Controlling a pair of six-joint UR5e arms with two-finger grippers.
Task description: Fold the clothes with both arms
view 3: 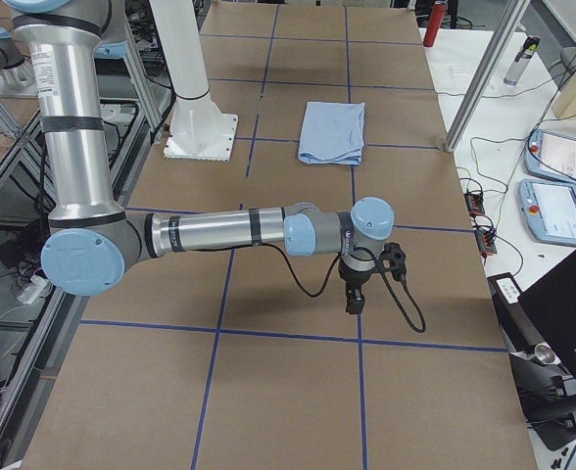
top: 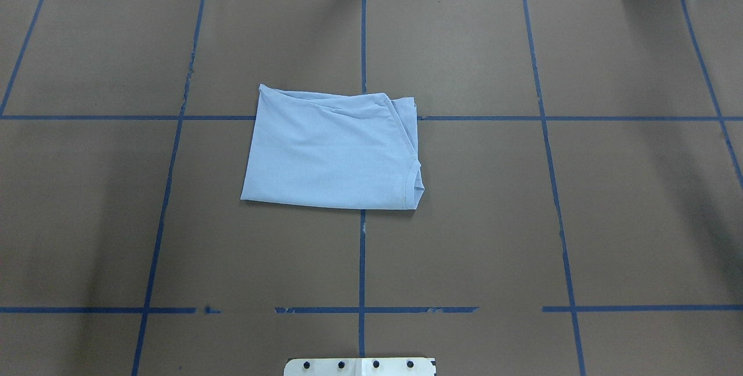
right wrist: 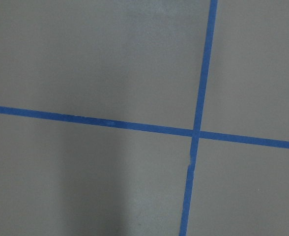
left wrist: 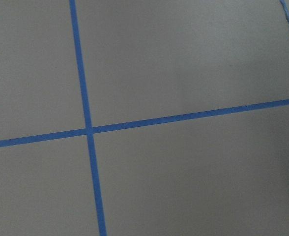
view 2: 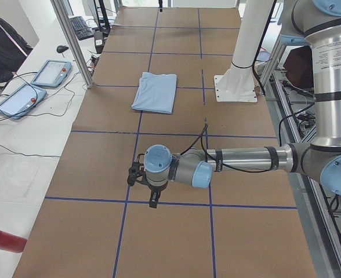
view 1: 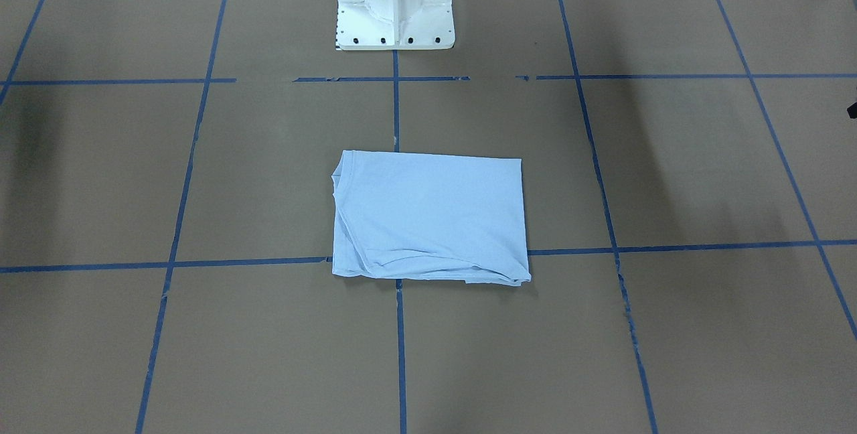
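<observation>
Shirt: the light blue cotton T-shirt (top: 334, 152) lies folded into a flat rectangle in the middle of the brown paper-covered worktop (top: 609, 219), midway between its two ends and well away from every edge and corner.
Hidden on the shirt: only plain fabric faces up. The ribbed neckband (top: 414, 181) is out of sight. The lower layers are covered.
Left tool: the black two-finger left tool (view 2: 152, 198) hangs over a crossing of blue tape lines (left wrist: 89, 130) toward the worktop's left end, well apart from the shirt. It is open.
Right tool: the black two-finger right tool (view 3: 354, 297) hangs toward the right end, also well apart from the shirt. It is open too.
Cut off: the white metal pedestal (view 1: 395, 5) is cropped in both fixed centre views.
Side views only: the grey-silver left arm (view 2: 246, 159) and the grey-silver right arm (view 3: 219, 233) appear there alone. The overhead and front views show neither.
Wrist views: bare paper and tape, with no fingers in frame.
</observation>
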